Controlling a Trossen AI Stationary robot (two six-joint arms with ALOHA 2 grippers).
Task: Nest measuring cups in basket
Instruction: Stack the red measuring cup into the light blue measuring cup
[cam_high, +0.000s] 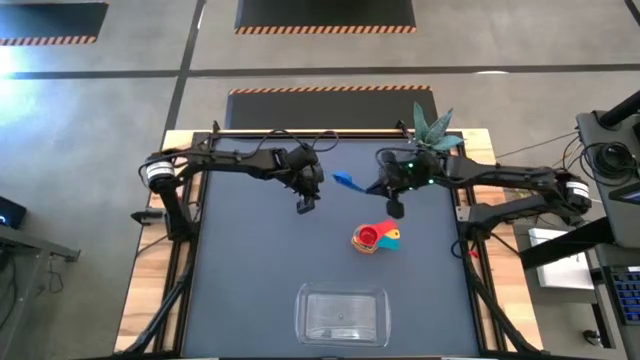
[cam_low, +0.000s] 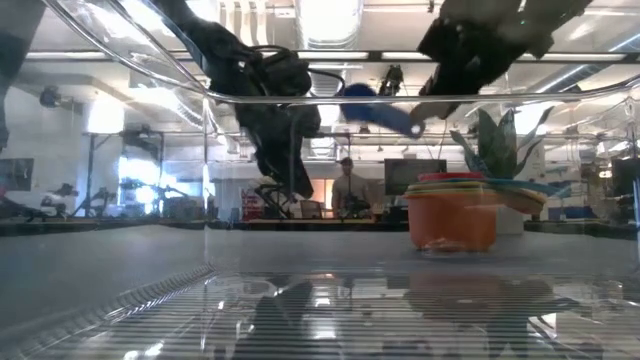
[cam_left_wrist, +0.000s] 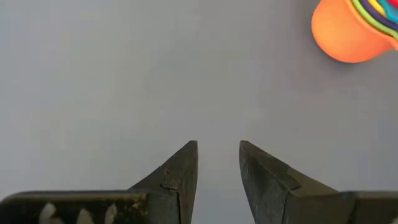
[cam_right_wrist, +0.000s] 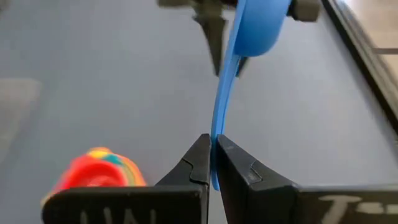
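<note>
Blue cup (cam_right_wrist: 258, 25) pinched by its handle in right end effector (cam_right_wrist: 213, 158), clear above bare mat (cam_high: 250, 260).

Clear glossy plastic basket (cam_high: 343, 314); matt tabletop (cam_high: 250, 260).

Right gripper (cam_right_wrist: 212, 152) jaws clamped, raised mid-table; left gripper (cam_left_wrist: 217, 163) jaws slightly parted, hovering opposite.

Blue cup (cam_right_wrist: 258, 25) aloft; nested stack (cam_high: 375, 239), perhaps six; clear basket (cam_high: 343, 314).
</note>
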